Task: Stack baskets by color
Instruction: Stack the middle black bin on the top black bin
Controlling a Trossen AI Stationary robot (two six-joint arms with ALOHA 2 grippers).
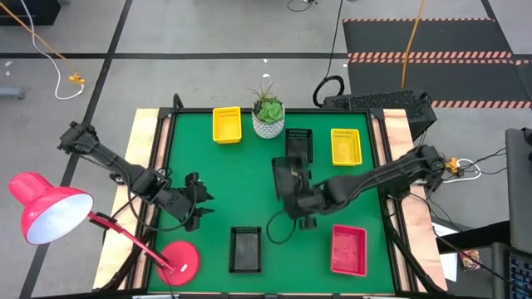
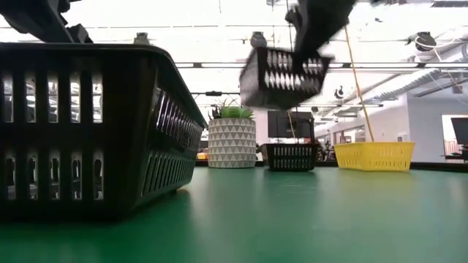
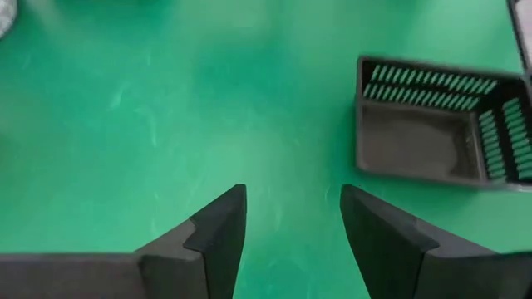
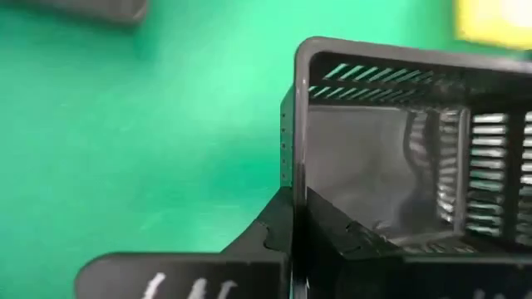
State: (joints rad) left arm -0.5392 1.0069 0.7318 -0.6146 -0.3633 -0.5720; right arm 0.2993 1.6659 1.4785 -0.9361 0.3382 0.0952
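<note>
Here, from the high view, your right gripper [image 1: 297,198] was pinched on the wall of a black basket [image 1: 288,176] held near the middle of the green table [image 1: 224,191], while the left gripper [image 1: 197,209] waited, fingers spread and empty, near the table's left edge. A second black basket [image 1: 298,142] sat toward the far edge, a third [image 1: 246,248] by the near edge, two yellow baskets [image 1: 226,124] stood on the far side with a plant pot [image 1: 268,119] between them, and a red basket [image 1: 348,249] lay at the near right corner. In the low view the carried basket [image 2: 281,75] hung tilted, clear of the table, well above the far black one [image 2: 290,155]; another black basket [image 2: 88,128] filled the near left. Your left wrist view showed both fingers [image 3: 218,228] apart over bare green, a black basket [image 3: 432,137] beyond them. Your right wrist view showed the fingers pressed together on one thin wall of the basket [image 4: 399,141]. Judging by the slotted plastic, it was light and fairly stiff, though a one-wall pinch would let it swing; the rim near a corner seemed the firmest hold. You had no readable label or writing anywhere.
</note>
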